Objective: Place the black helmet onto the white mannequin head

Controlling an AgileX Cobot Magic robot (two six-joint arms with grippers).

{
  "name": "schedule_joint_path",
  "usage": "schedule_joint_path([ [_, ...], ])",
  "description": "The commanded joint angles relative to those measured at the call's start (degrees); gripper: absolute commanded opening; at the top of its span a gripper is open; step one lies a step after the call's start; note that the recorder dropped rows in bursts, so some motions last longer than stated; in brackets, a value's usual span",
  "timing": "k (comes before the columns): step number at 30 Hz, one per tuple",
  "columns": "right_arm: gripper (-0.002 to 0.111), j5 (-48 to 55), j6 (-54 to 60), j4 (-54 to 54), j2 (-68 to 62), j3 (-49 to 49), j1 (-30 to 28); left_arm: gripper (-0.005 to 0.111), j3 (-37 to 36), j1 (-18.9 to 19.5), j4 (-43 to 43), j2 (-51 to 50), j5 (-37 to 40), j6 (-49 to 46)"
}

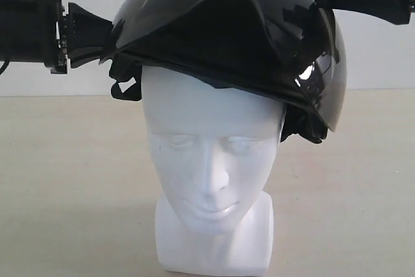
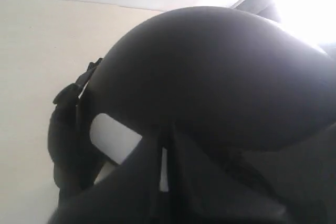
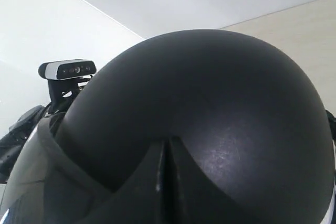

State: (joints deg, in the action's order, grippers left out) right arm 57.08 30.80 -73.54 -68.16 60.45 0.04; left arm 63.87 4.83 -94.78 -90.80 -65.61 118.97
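Note:
The black helmet (image 1: pixel 214 11) sits low over the crown of the white mannequin head (image 1: pixel 207 154), tilted, with its smoke visor (image 1: pixel 324 82) hanging down on the right. My left gripper (image 1: pixel 111 36) comes in from the left and is shut on the helmet's rim. My right gripper (image 1: pixel 316 6) reaches in from the upper right and is shut against the shell's edge. In the left wrist view the helmet dome (image 2: pixel 220 77) fills the frame above the left gripper (image 2: pixel 165 140), with a patch of the mannequin head (image 2: pixel 113 137) beside it. The right wrist view shows the helmet (image 3: pixel 210 87) above the right gripper (image 3: pixel 168 145).
The mannequin stands on a pale beige table (image 1: pixel 65 160) before a white wall. A black strap (image 1: pixel 123 85) dangles by the head's temple. A small camera on my left arm shows beyond the helmet in the right wrist view.

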Motion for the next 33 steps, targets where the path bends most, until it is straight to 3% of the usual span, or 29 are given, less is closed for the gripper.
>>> schedule_joint_path([
  [1, 0.000, 2.5, 0.4, 0.6, 0.0, 0.2, 0.7, 0.004, -3.9, -1.4, -5.2, 1.8, -4.4, -1.8],
  [11, 0.000, 4.7, 2.0, -2.4, 0.0, 0.7, 0.7, 0.004, -10.0, -1.4, -5.2, 6.5, -4.4, -3.5],
  [26, 0.000, 6.8, 0.2, -1.1, 0.2, 8.8, 0.5, 0.004, -10.9, -1.3, -5.2, 12.4, -4.4, -1.8],
  [33, 0.000, 7.8, -0.2, -1.1, 0.2, 8.8, 0.5, 0.004, -13.2, 2.0, -5.2, 9.4, -4.4, -2.9],
])
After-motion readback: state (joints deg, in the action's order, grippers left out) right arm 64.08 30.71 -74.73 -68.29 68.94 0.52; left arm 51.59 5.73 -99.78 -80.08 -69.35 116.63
